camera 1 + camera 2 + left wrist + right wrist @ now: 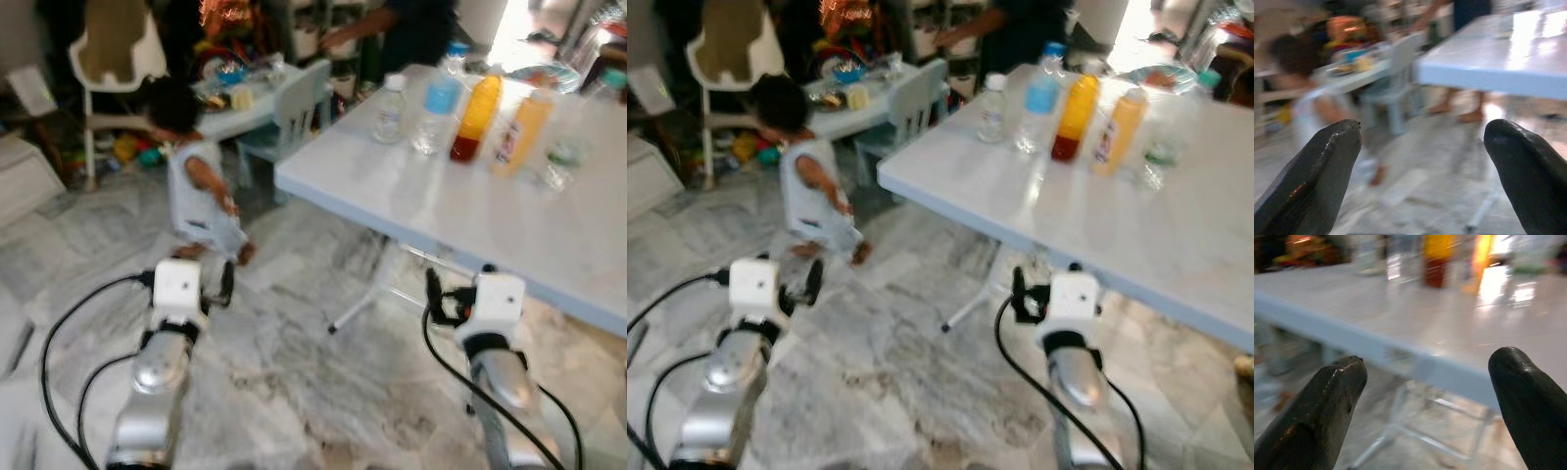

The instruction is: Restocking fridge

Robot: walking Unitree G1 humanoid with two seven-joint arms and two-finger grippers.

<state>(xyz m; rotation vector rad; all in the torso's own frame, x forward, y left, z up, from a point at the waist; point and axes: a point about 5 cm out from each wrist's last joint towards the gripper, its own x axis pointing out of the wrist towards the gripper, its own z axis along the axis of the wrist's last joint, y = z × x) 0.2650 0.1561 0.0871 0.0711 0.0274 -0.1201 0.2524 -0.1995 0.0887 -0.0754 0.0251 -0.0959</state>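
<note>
Nothing has yet been picked up, so the restocking is judged barely begun. The bottles to be stocked are seen near the far edge of the white folding desk (470,225): a clear plastic water bottle with a white cap (390,110), a blue-labelled clear bottle (437,106), a tall orange juice bottle with dark red liquid at its base (475,119) and a yellow-orange bottle (522,132), apparently mostly full, though blur hinders certainty. The left gripper (1422,171) and right gripper (1427,406) are held low, jaws spread wide and empty. A small child (196,176) stands nearby on the marble floor (294,372).
</note>
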